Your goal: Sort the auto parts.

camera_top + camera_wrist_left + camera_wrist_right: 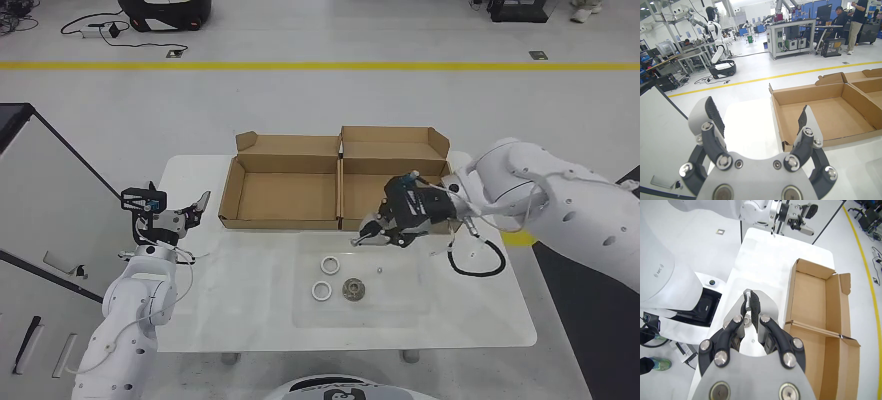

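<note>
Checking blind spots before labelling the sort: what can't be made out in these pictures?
- Right brown cardboard box: top view, the right end effector and its arm cover part of the floor; left wrist view, cut off by the edge.
- Silver threaded bolt: right wrist view, fingers hide its sides.
- Round grey metal part and tiny pale piece: top view, too small to identify.
</note>
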You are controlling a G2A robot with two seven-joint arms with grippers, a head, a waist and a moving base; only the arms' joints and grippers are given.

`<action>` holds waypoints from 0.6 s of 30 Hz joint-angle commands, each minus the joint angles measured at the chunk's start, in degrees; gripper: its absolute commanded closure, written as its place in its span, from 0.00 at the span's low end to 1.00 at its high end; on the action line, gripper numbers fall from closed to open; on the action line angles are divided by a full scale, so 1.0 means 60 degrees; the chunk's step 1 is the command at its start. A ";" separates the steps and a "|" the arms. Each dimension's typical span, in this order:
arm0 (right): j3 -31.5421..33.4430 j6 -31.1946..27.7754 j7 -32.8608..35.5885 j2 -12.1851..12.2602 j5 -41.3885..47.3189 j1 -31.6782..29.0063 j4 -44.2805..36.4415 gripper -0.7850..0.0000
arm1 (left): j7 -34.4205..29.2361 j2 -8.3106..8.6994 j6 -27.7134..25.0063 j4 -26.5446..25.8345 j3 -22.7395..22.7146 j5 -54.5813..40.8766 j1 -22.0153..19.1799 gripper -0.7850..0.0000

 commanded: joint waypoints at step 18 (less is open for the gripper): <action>-0.0120 0.0000 -0.3230 0.0664 0.1659 0.0654 -0.1047 1.00 | 0.0000 0.0000 0.0000 0.0000 0.0000 0.0000 0.0000 0.00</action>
